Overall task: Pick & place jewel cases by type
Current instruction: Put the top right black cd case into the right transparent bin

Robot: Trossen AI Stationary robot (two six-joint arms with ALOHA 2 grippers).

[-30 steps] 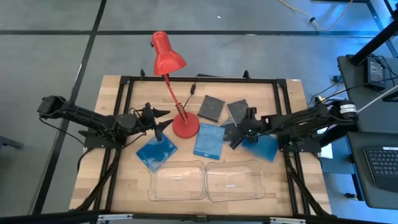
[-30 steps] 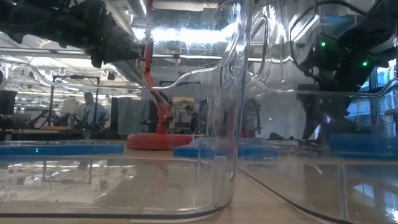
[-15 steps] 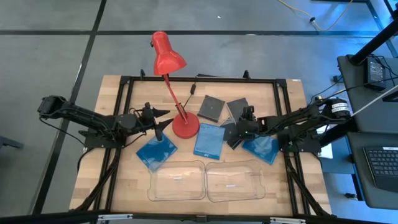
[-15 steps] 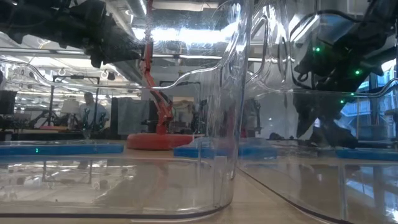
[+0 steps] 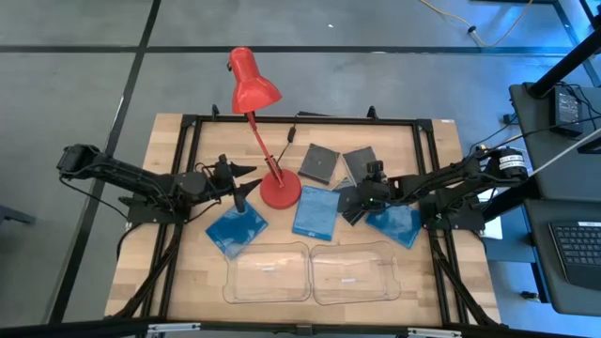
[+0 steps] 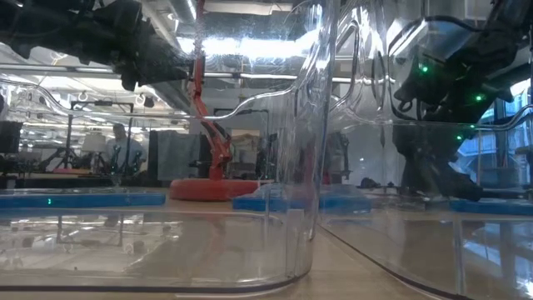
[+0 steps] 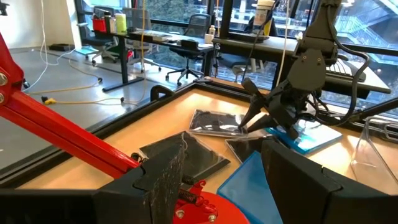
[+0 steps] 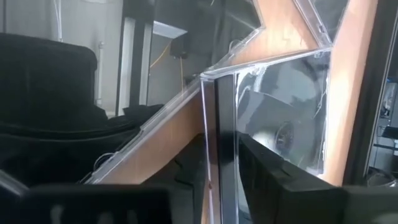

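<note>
Right hand (image 5: 368, 183) down on a dark jewel case (image 5: 349, 201) — mid-surface, right of the lamp

Its fingers sit narrow, edge of that case between them (the right wrist view shows this close up). The red lamp (image 5: 263, 141) stands in the middle, blue cases (image 5: 315, 212) beside its base, two clear trays (image 5: 310, 272) at the front edge. Left hand (image 5: 246, 188) hangs spread wide over another blue case (image 5: 235, 228) — the low view mostly sees tray walls.

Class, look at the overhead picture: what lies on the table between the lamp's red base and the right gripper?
In the high view, one blue jewel case lies flat between the red lamp base and the right gripper, which is at a dark jewel case.
</note>
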